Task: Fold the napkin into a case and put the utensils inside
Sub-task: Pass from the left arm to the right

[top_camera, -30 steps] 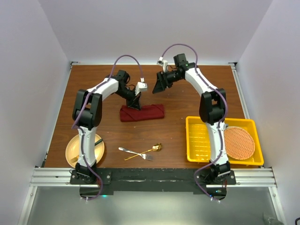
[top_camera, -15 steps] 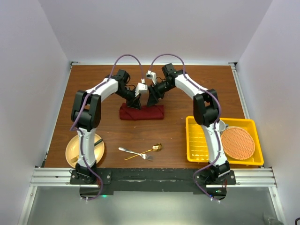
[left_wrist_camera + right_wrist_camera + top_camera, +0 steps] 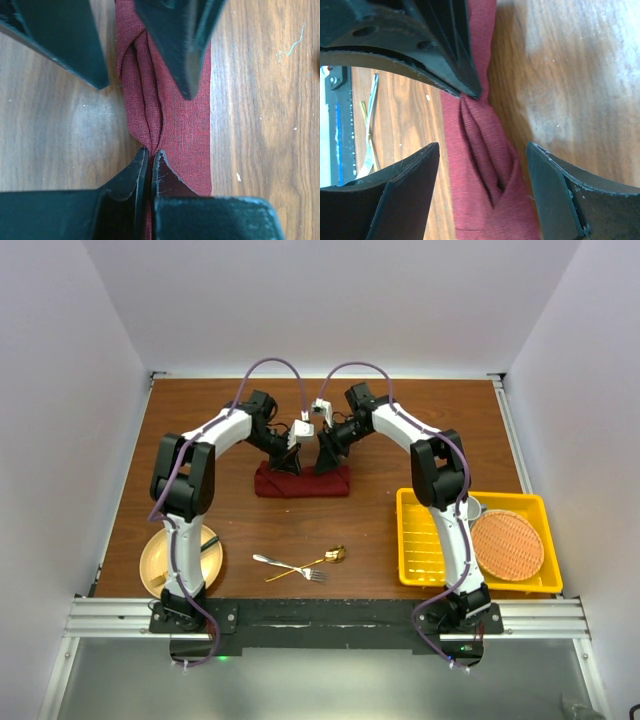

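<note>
Napkin (image 3: pixel 302 480) sits mid-table as a narrow folded strip, so the case is mostly formed, but a loose pleat runs along its top. Left gripper (image 3: pixel 150 161) is pinched tight on that pleat at one end. Right gripper (image 3: pixel 482 170) has its jaws spread, straddling the strip and gripping nothing. Fork (image 3: pixel 275 563) and spoon (image 3: pixel 334 555) lie crossed near the front edge, well apart from the napkin. My read: fold needs finishing, and both utensils are not yet loaded.

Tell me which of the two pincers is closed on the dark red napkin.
The left pincer: its tips are pinched together on a fold of the napkin, while the right pincer stands open astride it.
</note>
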`<state>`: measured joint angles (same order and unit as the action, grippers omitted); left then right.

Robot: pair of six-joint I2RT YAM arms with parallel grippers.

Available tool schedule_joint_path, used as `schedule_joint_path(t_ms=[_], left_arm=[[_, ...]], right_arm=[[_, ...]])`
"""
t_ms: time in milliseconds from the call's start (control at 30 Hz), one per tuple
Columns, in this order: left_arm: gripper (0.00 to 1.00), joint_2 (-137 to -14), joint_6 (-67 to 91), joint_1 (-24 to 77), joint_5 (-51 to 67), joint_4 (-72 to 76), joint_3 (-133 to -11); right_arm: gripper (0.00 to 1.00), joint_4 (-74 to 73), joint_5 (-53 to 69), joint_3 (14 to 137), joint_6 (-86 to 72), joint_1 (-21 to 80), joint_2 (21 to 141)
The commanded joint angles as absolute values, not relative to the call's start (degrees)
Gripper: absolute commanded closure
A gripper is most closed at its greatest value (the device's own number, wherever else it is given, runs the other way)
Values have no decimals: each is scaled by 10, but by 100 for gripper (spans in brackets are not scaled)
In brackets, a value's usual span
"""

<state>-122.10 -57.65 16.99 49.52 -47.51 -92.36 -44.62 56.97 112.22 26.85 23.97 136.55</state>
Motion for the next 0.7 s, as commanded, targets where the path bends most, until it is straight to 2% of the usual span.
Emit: schedule_joint_path(t_ms=[0,200,667], left_arm=[[100,-1181,-611,173,525,-468,-911],[100,-1177,-629,173,529,-468,-911],[100,-1171,-621,173,534,-453,-907]], right_arm=[[27,-412,601,1121,292,233,1361],[27,-392,605,1114,272,235,1364],[35,-398,617,1114,259,241,1388]])
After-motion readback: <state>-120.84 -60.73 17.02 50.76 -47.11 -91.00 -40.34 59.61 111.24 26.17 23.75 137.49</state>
